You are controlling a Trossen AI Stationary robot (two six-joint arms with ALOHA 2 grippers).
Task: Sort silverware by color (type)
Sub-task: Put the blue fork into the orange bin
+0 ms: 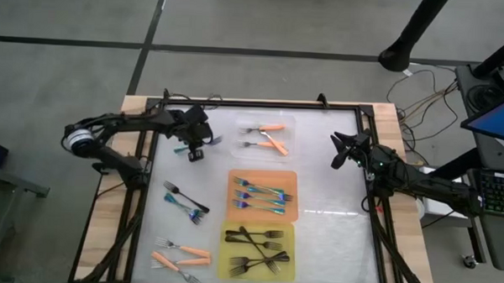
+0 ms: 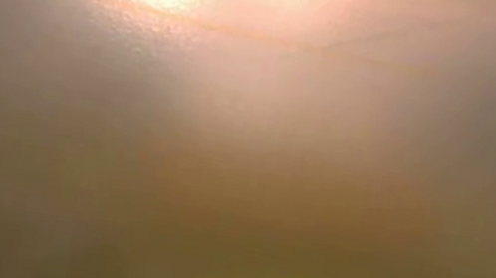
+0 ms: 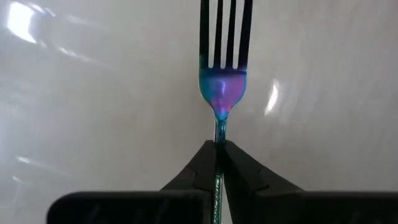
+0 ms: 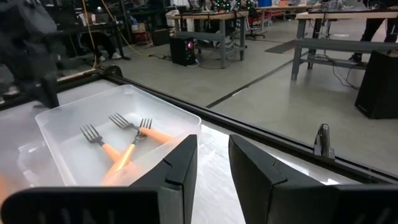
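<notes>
My left gripper (image 1: 193, 146) stands over the table's far left part, shut on a teal-handled fork (image 3: 224, 87) with iridescent metal tines. My right gripper (image 4: 212, 163) waits open at the far right (image 1: 340, 153), touching nothing. A clear tray (image 1: 284, 126) holds orange-handled forks (image 1: 269, 140). An orange tray (image 1: 234, 179) holds teal forks (image 1: 260, 195). A yellow tray (image 1: 229, 267) holds black forks (image 1: 257, 249). Loose on the table lie dark and teal forks (image 1: 187, 202) and orange-handled forks (image 1: 181, 255). My left gripper pinches the teal fork's handle (image 3: 219, 140) between its two fingers, just behind the neck. The handle runs back between the fingers and the tines stick out ahead of them. The fingers slant steeply down from above. Whether the fork is clear of the table I cannot tell.
The three trays stand in a column down the table's middle. A dark frame (image 1: 262, 104) runs around the white table top. The table's right half (image 1: 333, 237) is bare. The low view shows only an orange-brown blur.
</notes>
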